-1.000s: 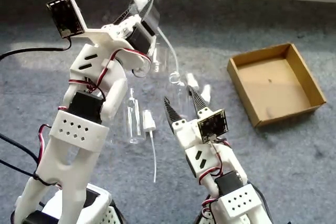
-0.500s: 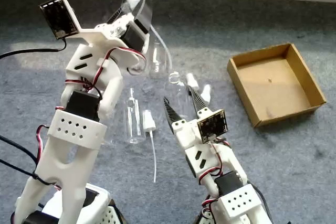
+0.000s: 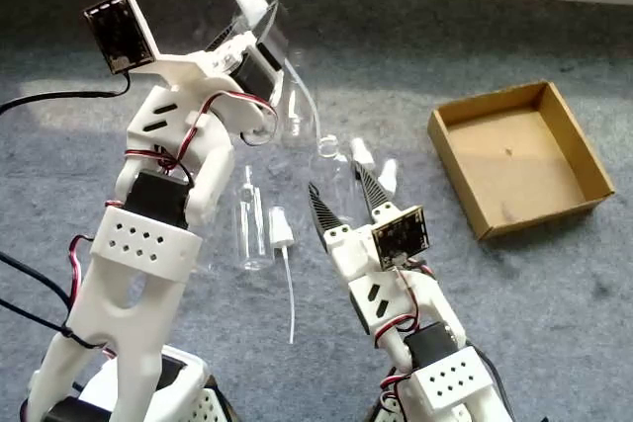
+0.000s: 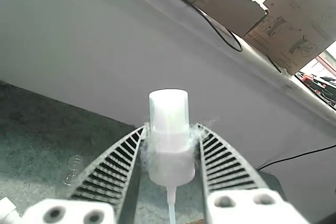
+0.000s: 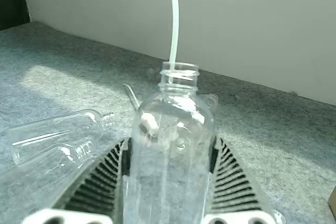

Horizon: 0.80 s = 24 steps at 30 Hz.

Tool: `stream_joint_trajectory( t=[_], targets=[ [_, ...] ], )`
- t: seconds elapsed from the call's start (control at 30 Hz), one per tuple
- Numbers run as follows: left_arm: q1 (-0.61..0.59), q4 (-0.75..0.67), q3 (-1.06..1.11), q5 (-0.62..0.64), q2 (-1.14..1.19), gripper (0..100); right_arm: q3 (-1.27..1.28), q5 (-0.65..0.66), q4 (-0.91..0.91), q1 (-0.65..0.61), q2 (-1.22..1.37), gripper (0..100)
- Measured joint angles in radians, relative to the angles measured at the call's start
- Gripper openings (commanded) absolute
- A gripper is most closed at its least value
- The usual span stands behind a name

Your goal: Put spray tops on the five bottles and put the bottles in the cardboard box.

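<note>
**A:** anything move in the last 1 s?

**B:** yeah, the left arm wobbled sideways and came back. left gripper is clamped on the spray top, held up high. its dip tube now hangs right at the mouth of the bottle. right gripper hasn't budged, it's squeezing that bottle upright above the carpet.

**A:** so top 1 of 5 is about to go on?

**B:** looks like it. can't tell how deep the tube sits though. the neck rim is narrow, so i'd say it needs a straight drop.

**A:** room to move?

**B:** tight on the left side, with a lying bottle and loose spray tops just beside. plain carpet runs toward the cardboard box. no bottles in it yet, and only its near wall to clear.
</note>
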Motion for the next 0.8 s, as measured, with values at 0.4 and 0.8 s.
stream_joint_trajectory(
  t=[0.4, 0.8],
  targets=[
    [0.002, 0.000, -0.002, -0.002, 0.000, 0, 0.000, 0.000, 0.000, 0.000, 0.000, 2.8],
    [0.002, -0.094, -0.002, -0.002, 0.000, 0, 0.000, 0.000, 0.000, 0.000, 0.000, 2.8]
  ],
)
